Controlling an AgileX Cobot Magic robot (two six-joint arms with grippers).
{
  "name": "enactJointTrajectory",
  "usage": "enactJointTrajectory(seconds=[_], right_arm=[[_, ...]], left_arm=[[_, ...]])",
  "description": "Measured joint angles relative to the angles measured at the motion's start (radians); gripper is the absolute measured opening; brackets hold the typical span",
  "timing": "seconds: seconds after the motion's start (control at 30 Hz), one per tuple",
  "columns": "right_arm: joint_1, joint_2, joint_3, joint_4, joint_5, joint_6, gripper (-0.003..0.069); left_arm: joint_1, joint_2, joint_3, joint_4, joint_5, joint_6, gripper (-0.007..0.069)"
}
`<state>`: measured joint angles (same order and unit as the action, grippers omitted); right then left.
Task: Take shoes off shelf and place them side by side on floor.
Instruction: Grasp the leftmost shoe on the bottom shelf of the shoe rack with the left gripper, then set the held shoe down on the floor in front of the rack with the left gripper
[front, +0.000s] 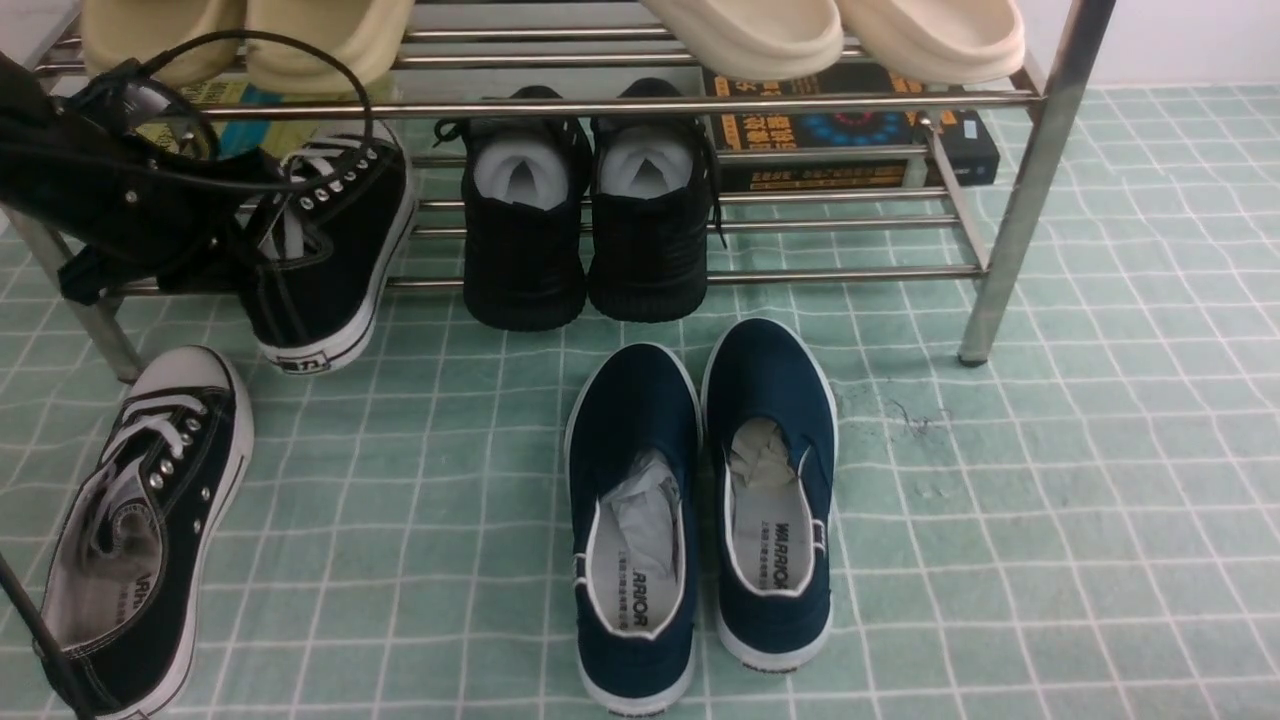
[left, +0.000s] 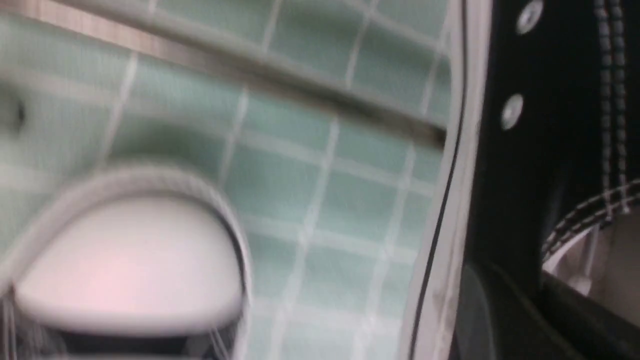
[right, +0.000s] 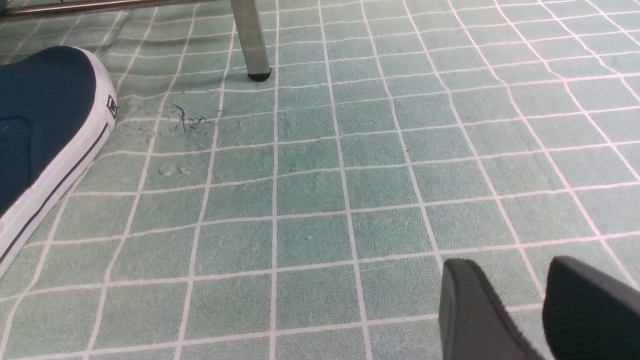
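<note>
The exact kind of place is staying unclear; a home entryway or a staged test area would both fit. A steel-tube shoe rack (front: 1020, 200) is standing against a white wall (front: 1180, 45), holding cream clogs (front: 760, 35) and black knit sneakers (front: 525, 230).

Two navy slip-ons (front: 635, 540), two canvas sneakers (front: 190, 500)

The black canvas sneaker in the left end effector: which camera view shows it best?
Front view: it shows the black canvas sneaker with white laces from heel to laces. The left wrist view gives only a close side strip and part of the opening; the right wrist view lacks it.
</note>
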<state>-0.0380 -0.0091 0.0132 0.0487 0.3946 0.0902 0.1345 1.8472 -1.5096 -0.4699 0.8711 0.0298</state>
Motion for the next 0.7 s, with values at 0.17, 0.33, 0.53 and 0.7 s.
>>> enactJointTrajectory(seconds=[0.17,0.33,0.53,0.7], right_arm=[[0.0,0.0,0.0,0.0,0.0,0.0,0.0239],[0.0,0.0,0.0,0.0,0.0,0.0,0.0239],[0.0,0.0,0.0,0.0,0.0,0.0,0.0239],[0.0,0.0,0.0,0.0,0.0,0.0,0.0239]], left_arm=[[0.0,-0.107,0.007,0.056,0.152,-0.074,0.0017],[-0.034,-0.21,0.074,0.134,0.16,-0.138,0.0017],[-0.232,-0.356,0.307,0.3,0.072,-0.283,0.0019],[-0.279,-0.387,0.416,0.344,-0.015,-0.378,0.0019]])
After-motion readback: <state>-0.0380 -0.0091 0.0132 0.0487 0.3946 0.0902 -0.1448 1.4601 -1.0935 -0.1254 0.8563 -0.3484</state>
